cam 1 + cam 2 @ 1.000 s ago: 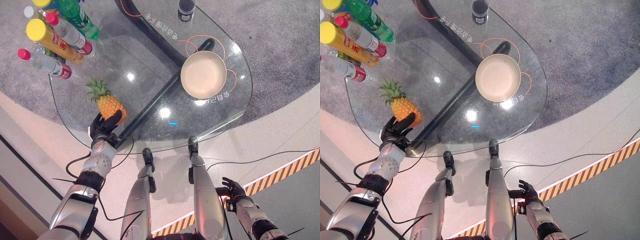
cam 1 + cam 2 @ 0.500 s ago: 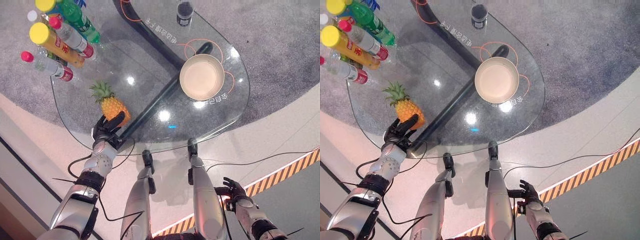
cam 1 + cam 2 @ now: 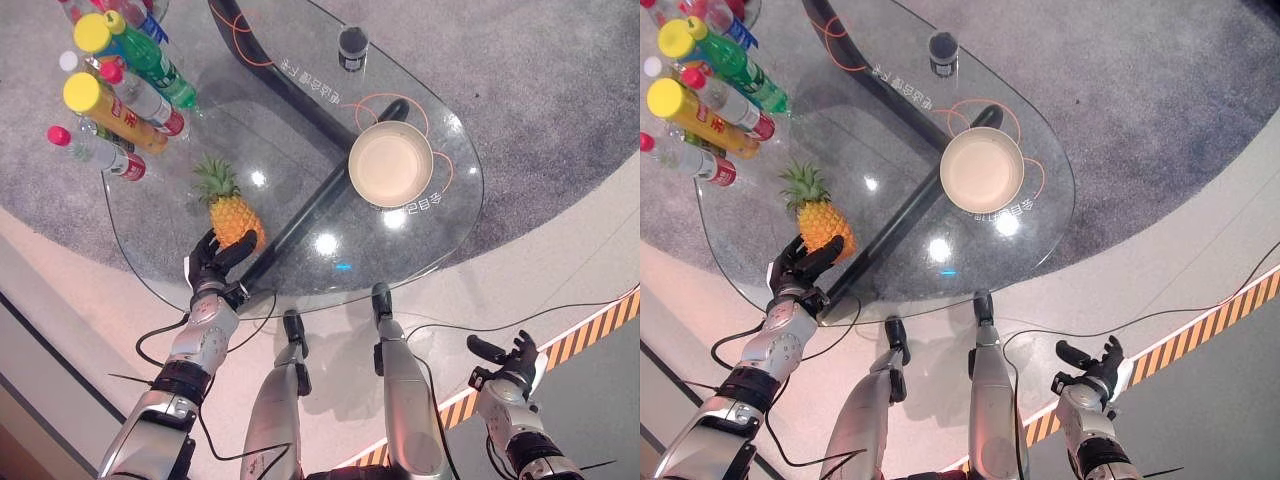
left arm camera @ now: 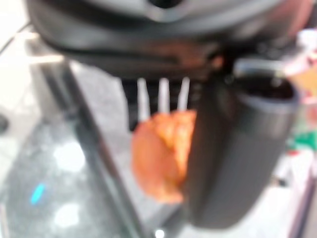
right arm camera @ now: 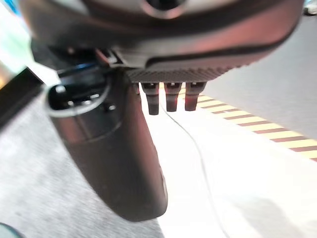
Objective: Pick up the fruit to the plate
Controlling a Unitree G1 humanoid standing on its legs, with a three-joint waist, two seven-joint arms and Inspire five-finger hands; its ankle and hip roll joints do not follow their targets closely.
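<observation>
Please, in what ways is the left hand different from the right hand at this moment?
The left hand is over the glass table, at the pineapple; the right hand hangs over the floor, away from the table. The left hand's fingers and thumb are round the pineapple's base; the right hand's fingers are spread and hold nothing. Both hands are dark, on silver-grey arms.

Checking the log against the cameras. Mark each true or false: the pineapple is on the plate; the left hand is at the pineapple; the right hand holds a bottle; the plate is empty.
1. The pineapple is on the plate. False: it stands on the glass table, apart from the plate.
2. The left hand is at the pineapple. True.
3. The right hand holds a bottle. False: it is open, off the table.
4. The plate is empty. True.
</observation>
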